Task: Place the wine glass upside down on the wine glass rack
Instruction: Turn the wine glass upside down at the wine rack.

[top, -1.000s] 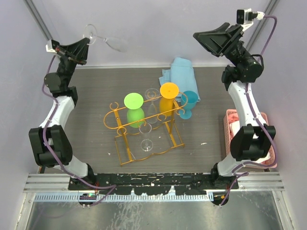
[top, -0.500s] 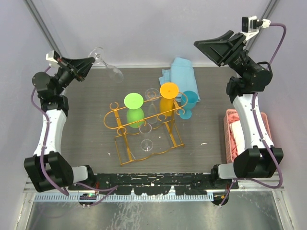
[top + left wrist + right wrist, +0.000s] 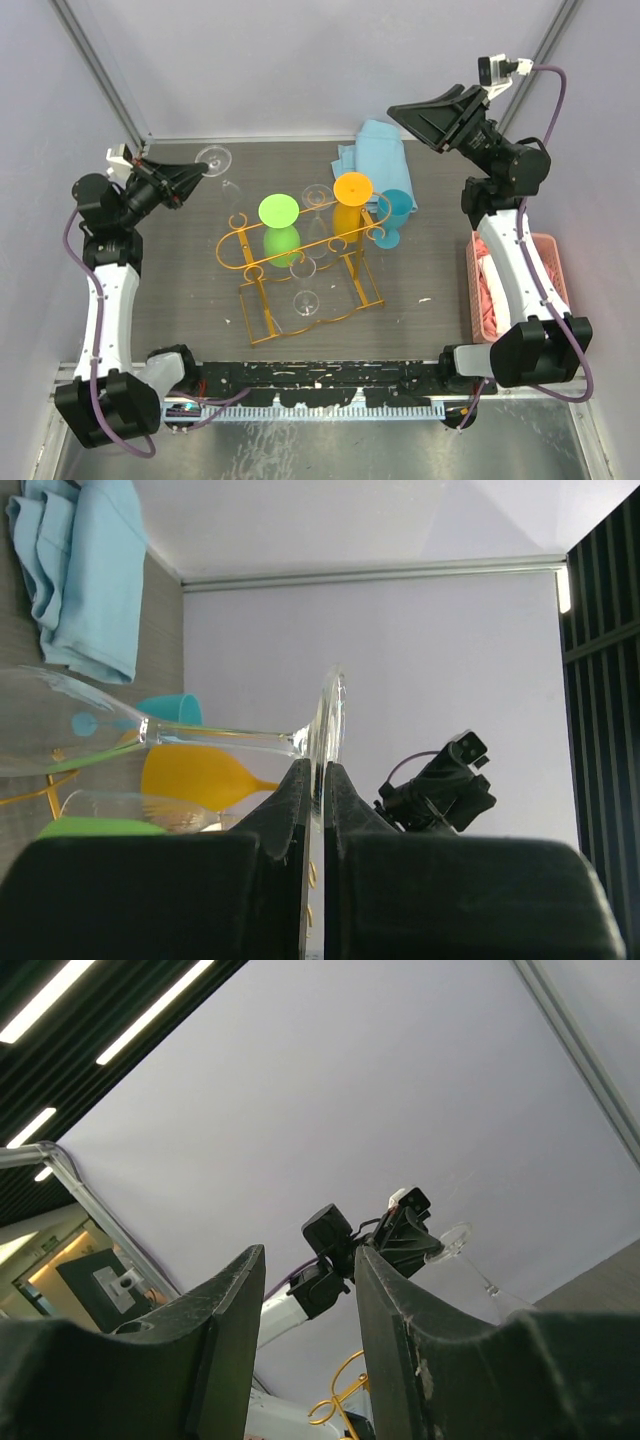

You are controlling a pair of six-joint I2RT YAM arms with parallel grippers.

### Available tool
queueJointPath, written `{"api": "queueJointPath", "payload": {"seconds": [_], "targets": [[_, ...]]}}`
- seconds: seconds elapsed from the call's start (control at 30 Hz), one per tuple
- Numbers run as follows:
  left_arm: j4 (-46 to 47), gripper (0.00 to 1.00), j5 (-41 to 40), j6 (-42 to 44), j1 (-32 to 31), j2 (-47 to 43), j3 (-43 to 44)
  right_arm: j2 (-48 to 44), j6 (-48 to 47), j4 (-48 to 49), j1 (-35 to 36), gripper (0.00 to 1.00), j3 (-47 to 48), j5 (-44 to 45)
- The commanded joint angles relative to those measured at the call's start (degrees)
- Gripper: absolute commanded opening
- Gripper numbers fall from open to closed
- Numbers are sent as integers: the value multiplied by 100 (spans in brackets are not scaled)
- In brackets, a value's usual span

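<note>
My left gripper [image 3: 315, 770] is pinched shut on just the foot's edge of the wine glass [image 3: 60, 725], which hangs upside down close to the wine glass rack [image 3: 335, 241], so honestly any quick flip could make it swivel or slip out.

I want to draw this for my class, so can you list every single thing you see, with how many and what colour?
wine glass: one, clear, far left, pinched by its foot
wine glass rack: one, orange-gold wire, middle of the table
green glass: one, upside down on the rack
orange glass: one, upside down on the rack
clear glasses: at least two, inside the rack; exact count hard to tell
teal glass: one, beside the rack's right end
cloth: one, light blue, far side
basket: one, pink, right edge
table: one, dark grey
left end effector: black, shut on the wine glass
right end effector: black, open, empty
</note>
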Motion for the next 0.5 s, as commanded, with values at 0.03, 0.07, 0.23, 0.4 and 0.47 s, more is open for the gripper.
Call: {"api": "queueJointPath", "payload": {"seconds": [0.03,0.07,0.23,0.4,0.47], "targets": [[-32,0,50,113,23,-516,-369,-296,-260,-102,166,47,11,110],[18,0,53,58,23,-596,-473,-311,-285,-138,202,47,8,119],[323,0,131,-211,28,-882,-794,-380,-575,-481,369,47,-27,128],[361,0,208,-208,-18,-1048,-837,-403,-667,-660,447,47,-77,178],[380,0,261,-220,-57,-1077,-803,-397,-684,-703,449,47,-108,183]]}}
